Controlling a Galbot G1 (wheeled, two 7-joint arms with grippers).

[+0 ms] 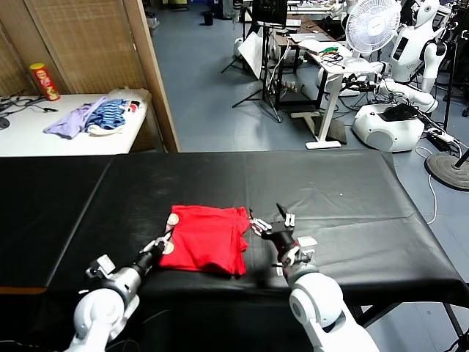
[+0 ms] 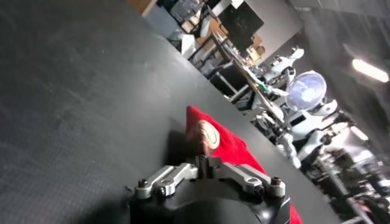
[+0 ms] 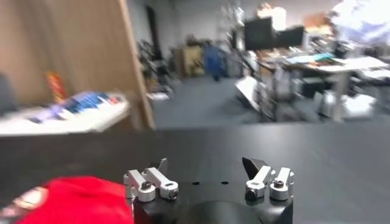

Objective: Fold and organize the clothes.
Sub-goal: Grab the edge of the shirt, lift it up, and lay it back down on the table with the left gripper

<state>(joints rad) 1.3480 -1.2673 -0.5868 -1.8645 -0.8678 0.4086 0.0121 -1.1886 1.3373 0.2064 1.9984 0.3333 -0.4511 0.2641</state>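
Everything sits around the red T-shirt [image 1: 209,238], which lies folded into a rough square near the front edge of the black-covered table [image 1: 352,198], a bit of its brown and white print peeking out at its left edge. To the shirt's left, the left arm reaches up from the near edge of the table at a low slant, its forearm pointing toward the shirt's left edge; the left gripper [image 1: 163,242] is right at that edge by the print, its jaws pinched together on the cloth there. On the shirt's other side, the right arm comes up from below with its wrist bent upward, and the right gripper [image 1: 271,220] hovers just off the shirt's right edge, its fingers spread wide with nothing between them. Far behind the shirt and to its left, a white table [image 1: 44,136] carries a lilac garment [image 1: 69,121] and a blue-striped garment [image 1: 110,116] lying side by side, touching.
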